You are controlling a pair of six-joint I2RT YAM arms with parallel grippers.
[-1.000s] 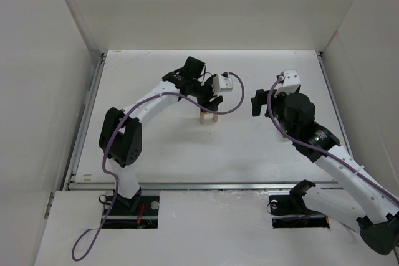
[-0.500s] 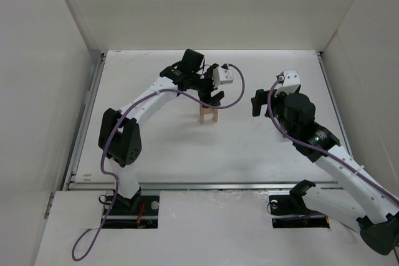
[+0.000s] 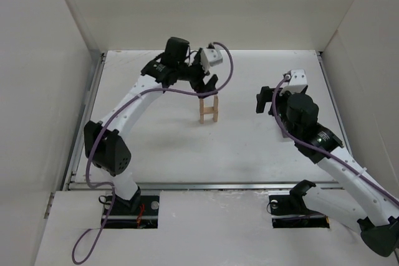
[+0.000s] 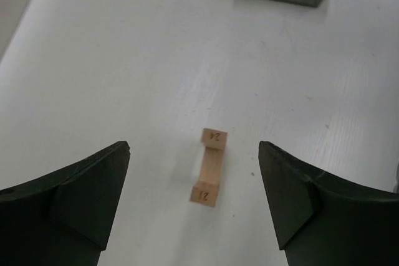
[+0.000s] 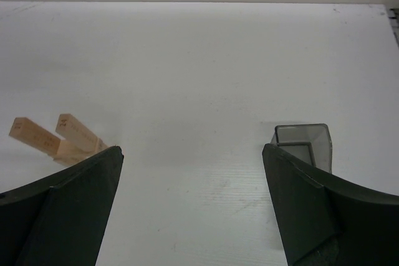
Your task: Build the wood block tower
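Where the left arm (image 3: pixel 134 101) reaches up from its base at the near left corner, a purple cable (image 3: pixel 174 90) runs along it to the wrist. The left gripper (image 3: pixel 207 86) hangs over the middle of the white table (image 3: pixel 156 147) with its jaws spread wide and nothing between them. In the left wrist view its two dark fingers (image 4: pixel 75 197) frame the table below.

Directly under that gripper, clear of both fingers, stands the wood block tower (image 3: pixel 209 109). It is two upright tan planks joined by a crosspiece, forming an H from the side, with handwritten numbers on the two top ends.

Well apart to the right, the right gripper (image 3: pixel 262 101) hovers with its jaws also wide and empty. In the right wrist view its left finger covers the foot of the tower. A small grey translucent bin (image 5: pixel 304 144) sits on the table just behind the right finger, partly hidden by it.

White walls (image 3: pixel 50 60) close in the table on three sides.
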